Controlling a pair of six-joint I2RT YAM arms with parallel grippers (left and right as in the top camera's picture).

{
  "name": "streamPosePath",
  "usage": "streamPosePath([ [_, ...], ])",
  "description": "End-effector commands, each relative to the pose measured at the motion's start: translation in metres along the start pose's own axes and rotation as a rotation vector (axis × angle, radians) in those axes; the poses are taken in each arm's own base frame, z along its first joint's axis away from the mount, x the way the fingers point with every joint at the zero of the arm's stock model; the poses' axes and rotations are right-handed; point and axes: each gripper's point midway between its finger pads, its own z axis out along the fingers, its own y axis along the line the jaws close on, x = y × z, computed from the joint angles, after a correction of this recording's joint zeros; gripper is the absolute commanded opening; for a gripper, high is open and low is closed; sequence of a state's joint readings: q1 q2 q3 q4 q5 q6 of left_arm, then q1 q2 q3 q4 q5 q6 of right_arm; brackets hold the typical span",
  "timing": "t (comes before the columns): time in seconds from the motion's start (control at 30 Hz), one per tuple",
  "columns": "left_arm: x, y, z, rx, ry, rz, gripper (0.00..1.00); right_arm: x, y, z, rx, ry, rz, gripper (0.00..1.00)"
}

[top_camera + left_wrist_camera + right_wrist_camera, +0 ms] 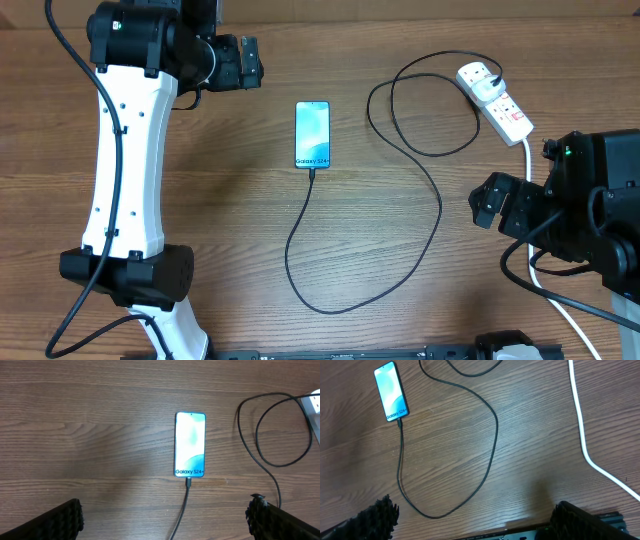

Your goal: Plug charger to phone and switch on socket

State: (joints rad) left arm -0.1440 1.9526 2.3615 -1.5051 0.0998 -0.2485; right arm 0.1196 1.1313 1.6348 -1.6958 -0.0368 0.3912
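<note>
The phone (312,135) lies flat at the table's middle with its screen lit; it also shows in the left wrist view (190,445) and the right wrist view (391,391). The charger's black cable (438,205) has its tip in the phone's bottom edge. It loops toward the front, then back to the white plug (477,74) seated in the socket (502,106) at the far right. My left gripper (248,62) is open and empty, left of the phone (165,521). My right gripper (490,202) is open and empty, in front of the socket (475,520).
The socket's thick white cord (545,290) runs down the right side past my right arm and shows in the right wrist view (580,425). The cable's loops (300,285) lie across the wooden table between the phone and the socket. The table's front edge (520,532) is well away from my right gripper.
</note>
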Motion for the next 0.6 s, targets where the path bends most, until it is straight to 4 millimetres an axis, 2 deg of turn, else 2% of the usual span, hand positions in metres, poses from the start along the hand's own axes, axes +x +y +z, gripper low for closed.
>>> streamPosePath([
  [0.0,0.002,-0.001,0.004,-0.006,0.011,0.006,1.00,0.003,-0.002,-0.006,-0.007,-0.027,-0.013,1.00],
  [0.37,0.002,-0.001,0.004,-0.006,0.011,0.006,1.00,0.012,-0.007,-0.023,-0.045,-0.129,-0.018,1.00],
  [0.47,0.002,-0.001,0.004,-0.006,0.011,0.006,1.00,0.018,-0.011,-0.018,-0.071,-0.183,-0.020,1.00],
  [0.57,0.002,-0.001,0.004,-0.006,0.011,0.006,0.99,0.022,-0.015,-0.006,-0.097,-0.255,-0.030,1.00],
])
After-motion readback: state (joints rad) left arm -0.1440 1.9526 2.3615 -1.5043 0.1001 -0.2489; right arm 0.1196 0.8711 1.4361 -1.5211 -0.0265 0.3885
